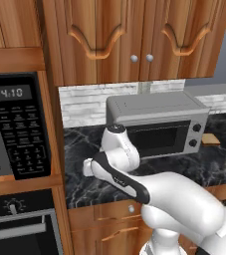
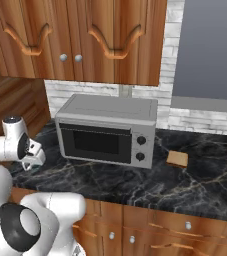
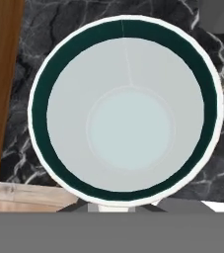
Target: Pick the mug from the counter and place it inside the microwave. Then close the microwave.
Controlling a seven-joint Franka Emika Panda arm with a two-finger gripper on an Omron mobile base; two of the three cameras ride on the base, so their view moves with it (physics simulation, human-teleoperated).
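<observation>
The mug (image 3: 128,123) is seen from straight above in the hand view, white with a teal-green rim, standing on the black marble counter (image 3: 29,143). My gripper (image 3: 126,206) is at the mug's near rim, shut on its handle. In the right base view the hand (image 2: 32,154) hangs low over the counter's (image 2: 135,185) left end, and the mug under it is hidden. The microwave (image 1: 20,132) sits in the wooden wall at the left, with its keypad, clock display and some grey interior showing. The arm (image 1: 119,174) reaches toward the counter's (image 1: 84,144) left end.
A silver-grey toaster oven (image 1: 157,124) (image 2: 107,130) stands at the back of the counter. A small tan piece (image 2: 177,158) lies to its right. A black oven (image 1: 20,224) sits under the microwave. Wooden cabinets (image 2: 85,40) hang overhead.
</observation>
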